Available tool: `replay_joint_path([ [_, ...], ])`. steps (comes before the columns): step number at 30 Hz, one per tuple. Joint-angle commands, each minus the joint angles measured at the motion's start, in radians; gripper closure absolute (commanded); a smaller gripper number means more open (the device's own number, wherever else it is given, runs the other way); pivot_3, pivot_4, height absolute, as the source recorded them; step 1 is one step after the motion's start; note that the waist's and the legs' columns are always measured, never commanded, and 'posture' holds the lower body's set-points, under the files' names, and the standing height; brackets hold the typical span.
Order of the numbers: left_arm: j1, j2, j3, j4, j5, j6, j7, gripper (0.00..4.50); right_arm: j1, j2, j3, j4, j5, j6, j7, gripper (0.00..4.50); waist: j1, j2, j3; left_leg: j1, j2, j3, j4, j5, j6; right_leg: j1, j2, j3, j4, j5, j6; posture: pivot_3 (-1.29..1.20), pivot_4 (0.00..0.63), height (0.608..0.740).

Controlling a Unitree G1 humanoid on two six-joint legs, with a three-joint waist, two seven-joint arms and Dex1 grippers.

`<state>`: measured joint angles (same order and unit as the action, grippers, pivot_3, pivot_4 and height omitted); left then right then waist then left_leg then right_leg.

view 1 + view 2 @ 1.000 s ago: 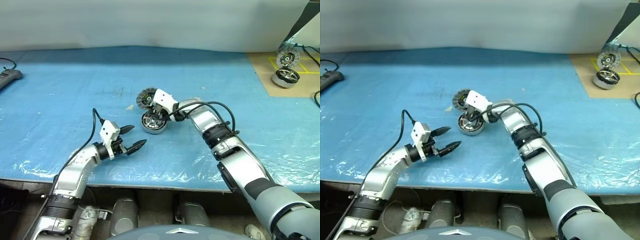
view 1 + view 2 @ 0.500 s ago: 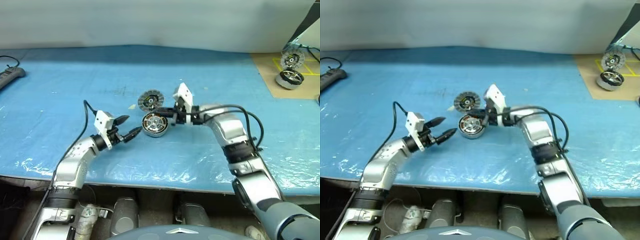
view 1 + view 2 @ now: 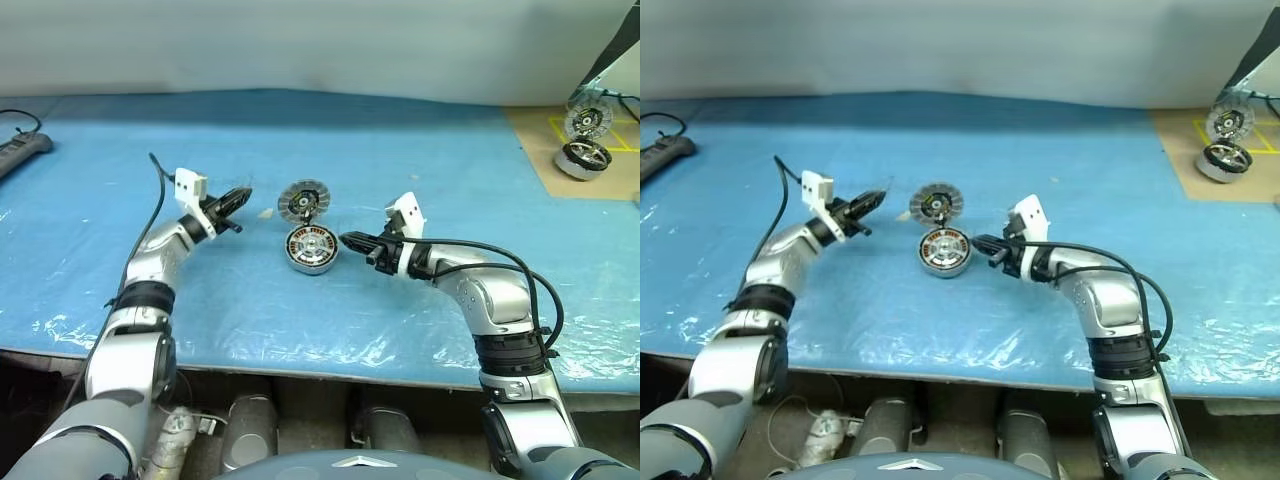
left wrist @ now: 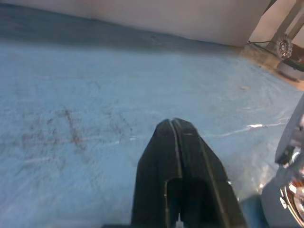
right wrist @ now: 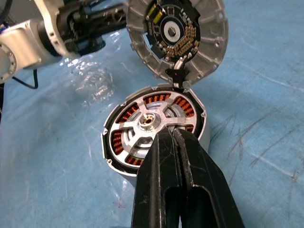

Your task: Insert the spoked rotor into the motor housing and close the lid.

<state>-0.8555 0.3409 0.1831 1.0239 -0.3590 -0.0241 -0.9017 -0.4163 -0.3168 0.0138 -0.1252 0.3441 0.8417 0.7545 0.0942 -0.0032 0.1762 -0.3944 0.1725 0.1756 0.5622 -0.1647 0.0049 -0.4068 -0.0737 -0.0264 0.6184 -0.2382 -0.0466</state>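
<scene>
Spoked rotor [image 5: 152, 124] sits in motor housing [image 5: 202, 130], just ahead of right gripper [image 5: 172, 135], jaws pressed together, empty. Left gripper [image 4: 174, 124] likewise. Lid [image 5: 175, 35] beyond: rigid, probably heavy; grip by rim.

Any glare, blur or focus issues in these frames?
Left eye view: white glare streaks on the wrinkled blue plastic sheet near the front edge. Left wrist view: soft overall, the shut left gripper blurred up close. Right wrist view: motor housing and lid sharp, with the shut right gripper crisp too.
</scene>
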Motion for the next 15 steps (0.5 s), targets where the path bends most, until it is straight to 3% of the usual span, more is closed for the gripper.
replay_joint_path([
  [1,-0.131,-0.017,-0.009,0.130,0.045,-0.022,-0.049,4.46,0.011,-0.012,0.008,-0.062,0.032,0.006,-0.013,4.50,0.004,0.000,0.000,0.000,0.000,0.000,0.000,0.000,0.000,0.000,0.000,-0.001,0.000,0.000,0.000,0.00,0.150,0.740],
  [4,-0.230,-0.033,-0.010,0.203,0.062,-0.009,-0.116,4.46,0.024,-0.025,0.001,-0.083,0.053,0.021,-0.018,4.50,0.004,-0.002,0.001,-0.001,0.000,-0.001,0.000,0.000,0.000,0.000,0.000,-0.001,0.000,0.000,0.000,0.00,0.150,0.740],
  [8,-0.306,-0.056,-0.005,0.258,0.101,-0.028,-0.077,4.46,0.044,-0.038,-0.002,-0.104,0.068,0.030,-0.033,4.50,0.004,-0.002,0.001,-0.001,0.000,-0.001,0.000,0.000,0.000,0.000,0.000,-0.001,0.000,0.000,0.000,0.00,0.150,0.740],
  [15,-0.346,-0.092,-0.044,0.286,0.177,0.005,-0.199,4.46,0.077,-0.052,-0.010,-0.131,0.085,0.040,-0.072,4.50,0.005,-0.003,0.002,-0.001,0.000,-0.002,-0.001,0.000,0.000,0.000,-0.001,-0.002,-0.001,0.000,0.000,0.00,0.150,0.740],
])
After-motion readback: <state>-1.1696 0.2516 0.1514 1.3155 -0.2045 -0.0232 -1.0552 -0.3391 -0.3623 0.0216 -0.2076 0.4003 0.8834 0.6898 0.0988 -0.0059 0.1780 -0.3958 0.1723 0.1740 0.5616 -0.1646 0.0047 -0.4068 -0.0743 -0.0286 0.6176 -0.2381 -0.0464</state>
